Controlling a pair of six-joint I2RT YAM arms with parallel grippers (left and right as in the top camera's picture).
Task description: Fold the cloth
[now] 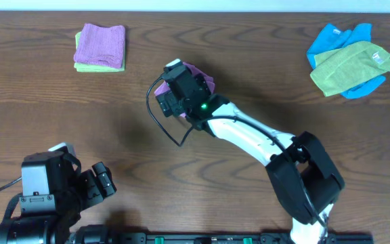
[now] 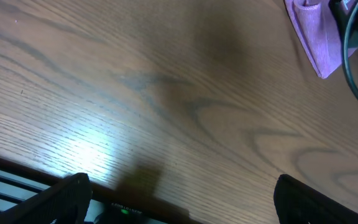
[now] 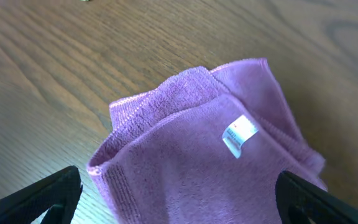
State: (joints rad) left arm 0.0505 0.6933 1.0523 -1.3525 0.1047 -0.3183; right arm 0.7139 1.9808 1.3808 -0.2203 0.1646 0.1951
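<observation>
The violet-purple cloth [image 1: 202, 76] lies folded on the table's middle, mostly hidden under my right arm in the overhead view. In the right wrist view the cloth [image 3: 197, 162] fills the lower middle in folded layers, its small white tag [image 3: 239, 135] facing up. My right gripper [image 3: 179, 199] is open and hovers right above it, one finger on each side. A corner of the cloth shows in the left wrist view [image 2: 319, 37]. My left gripper [image 2: 182, 199] is open and empty over bare wood at the front left [image 1: 90, 186].
A folded pinker purple cloth on a lime-green one [image 1: 100, 47] sits at the back left. A loose pile of blue and green cloths [image 1: 351, 61] lies at the back right. A black cable [image 1: 164, 129] loops off the right wrist.
</observation>
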